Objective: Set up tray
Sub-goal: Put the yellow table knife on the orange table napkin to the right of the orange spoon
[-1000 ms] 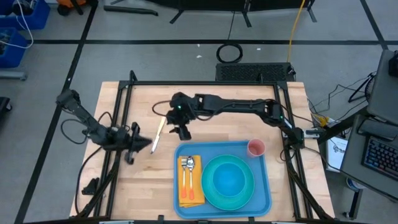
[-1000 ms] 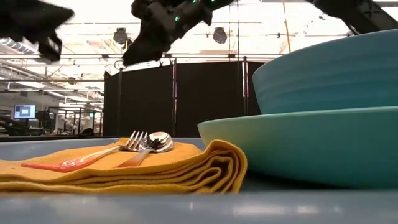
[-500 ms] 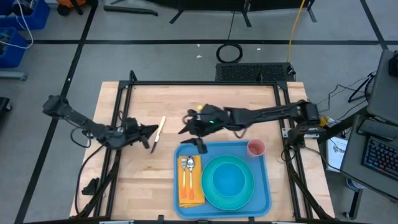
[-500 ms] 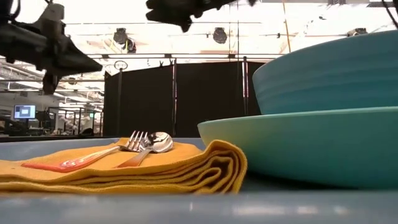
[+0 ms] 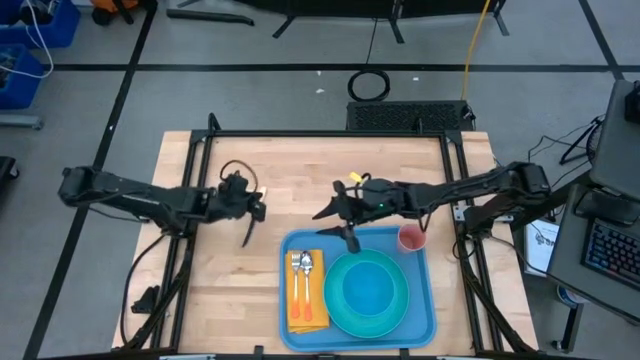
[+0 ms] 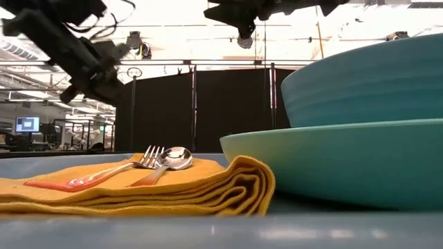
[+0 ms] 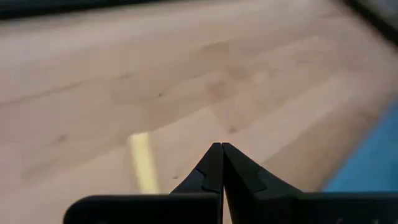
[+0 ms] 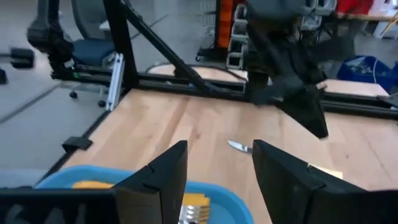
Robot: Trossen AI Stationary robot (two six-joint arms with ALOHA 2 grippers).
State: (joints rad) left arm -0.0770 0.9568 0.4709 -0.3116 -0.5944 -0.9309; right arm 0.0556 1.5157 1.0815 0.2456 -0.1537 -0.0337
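Observation:
The blue tray lies at the table's near middle. It holds a turquoise plate with a bowl, a pink cup, and a folded orange napkin with a fork and spoon on top. A knife with a cream handle lies flat on the wood left of the tray. My left gripper is shut and hangs over the knife's handle, touching nothing that I can see. My right gripper is open and empty above the tray's far left corner.
Black frame rails run along the table's left, right and far sides. Bare wood lies between the tray and the far rail. In the right wrist view the left arm stands close ahead, above the knife's blade.
My left gripper has gone toward the table's right edge, from left of the knife to over its handle. My right gripper has gone from near the knife toward the right and near edges, to above the tray's far left corner. The knife has stayed in place.

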